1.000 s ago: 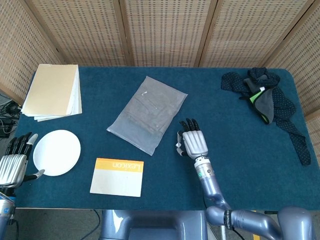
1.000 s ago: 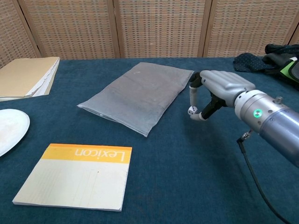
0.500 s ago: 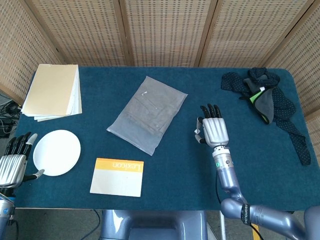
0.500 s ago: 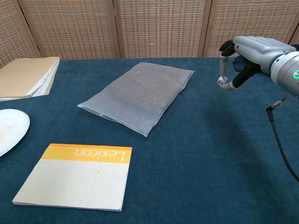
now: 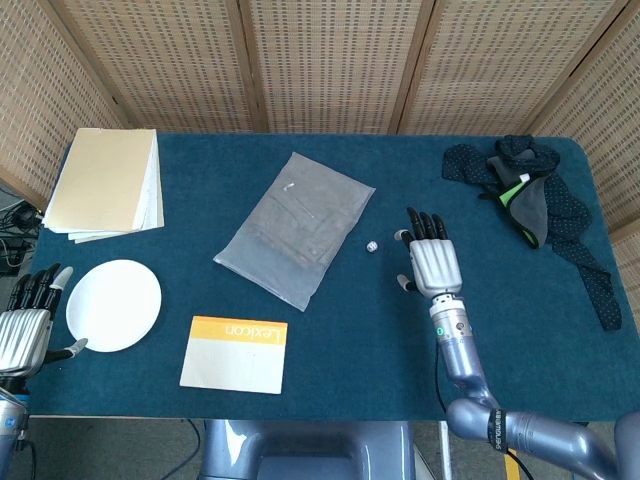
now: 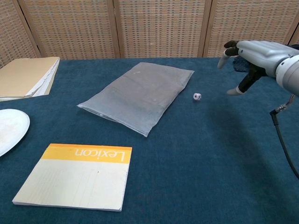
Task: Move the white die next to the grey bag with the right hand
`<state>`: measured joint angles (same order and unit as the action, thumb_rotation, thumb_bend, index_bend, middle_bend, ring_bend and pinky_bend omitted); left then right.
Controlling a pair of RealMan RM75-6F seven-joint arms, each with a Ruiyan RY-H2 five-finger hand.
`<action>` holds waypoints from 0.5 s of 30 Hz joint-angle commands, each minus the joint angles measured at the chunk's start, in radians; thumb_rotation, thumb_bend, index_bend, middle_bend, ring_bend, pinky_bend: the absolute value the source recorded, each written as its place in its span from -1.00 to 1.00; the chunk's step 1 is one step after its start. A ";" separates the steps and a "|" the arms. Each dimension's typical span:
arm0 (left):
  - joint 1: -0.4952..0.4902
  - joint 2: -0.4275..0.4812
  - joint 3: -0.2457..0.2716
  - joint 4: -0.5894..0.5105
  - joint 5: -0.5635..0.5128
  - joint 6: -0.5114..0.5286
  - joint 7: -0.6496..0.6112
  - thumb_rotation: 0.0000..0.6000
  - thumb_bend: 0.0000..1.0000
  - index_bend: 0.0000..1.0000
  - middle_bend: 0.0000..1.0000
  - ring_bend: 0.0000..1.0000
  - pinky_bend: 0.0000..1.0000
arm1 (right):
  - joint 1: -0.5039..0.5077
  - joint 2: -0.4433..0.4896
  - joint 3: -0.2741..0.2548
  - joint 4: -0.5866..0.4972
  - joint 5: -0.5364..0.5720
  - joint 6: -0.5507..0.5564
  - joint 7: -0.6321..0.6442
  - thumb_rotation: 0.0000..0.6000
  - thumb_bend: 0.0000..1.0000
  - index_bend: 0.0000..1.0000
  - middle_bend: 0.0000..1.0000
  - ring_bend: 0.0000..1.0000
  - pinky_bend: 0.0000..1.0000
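The small white die (image 5: 371, 246) (image 6: 197, 96) lies on the blue table just right of the grey bag (image 5: 294, 226) (image 6: 138, 95), a short gap between them. My right hand (image 5: 430, 262) (image 6: 252, 55) hovers to the right of the die and above the table, fingers spread, holding nothing. At the lower left edge of the head view my left hand (image 5: 28, 325) rests off the table's corner, fingers apart and empty; the chest view does not show it.
A white plate (image 5: 113, 304) and a Lexicon book (image 5: 235, 354) (image 6: 77, 174) lie at the front left. A stack of tan paper (image 5: 105, 183) sits at the back left. Dark clothing (image 5: 532, 205) is heaped at the back right.
My right hand carried the die up and to the right, then let it go. The die now lies on the table beside the bag, and the hand's fingers have spread.
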<state>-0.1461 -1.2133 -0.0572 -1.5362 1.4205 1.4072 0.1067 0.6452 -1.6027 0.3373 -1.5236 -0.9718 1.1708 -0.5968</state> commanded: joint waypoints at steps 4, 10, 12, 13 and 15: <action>0.003 0.003 0.000 -0.003 0.004 0.008 -0.004 1.00 -1.00 -1.00 -1.00 -1.00 -1.00 | -0.011 0.014 -0.018 -0.011 -0.006 0.014 0.014 1.00 -0.24 -0.39 -1.00 -1.00 -1.00; 0.006 0.006 0.001 -0.006 0.008 0.015 -0.005 1.00 -1.00 -1.00 -1.00 -1.00 -1.00 | -0.056 0.046 -0.070 -0.028 -0.055 0.048 0.054 1.00 -0.27 -0.46 -1.00 -1.00 -1.00; 0.008 0.007 0.002 -0.006 0.010 0.017 -0.003 1.00 -1.00 -1.00 -1.00 -1.00 -1.00 | -0.081 0.063 -0.097 -0.035 -0.092 0.066 0.085 1.00 -0.29 -0.51 -1.00 -1.00 -1.00; 0.008 0.007 0.002 -0.006 0.011 0.018 -0.003 1.00 -1.00 -1.00 -1.00 -1.00 -1.00 | -0.093 0.072 -0.111 -0.038 -0.111 0.075 0.102 1.00 -0.30 -0.53 -1.00 -1.00 -1.00; 0.010 0.008 0.003 -0.006 0.011 0.020 -0.003 1.00 -1.00 -1.00 -1.00 -1.00 -1.00 | -0.118 0.091 -0.141 -0.043 -0.149 0.091 0.132 1.00 -0.32 -0.60 -1.00 -1.00 -1.00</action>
<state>-0.1365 -1.2055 -0.0544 -1.5422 1.4318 1.4273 0.1038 0.5539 -1.5334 0.2263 -1.5583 -1.0863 1.2417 -0.4956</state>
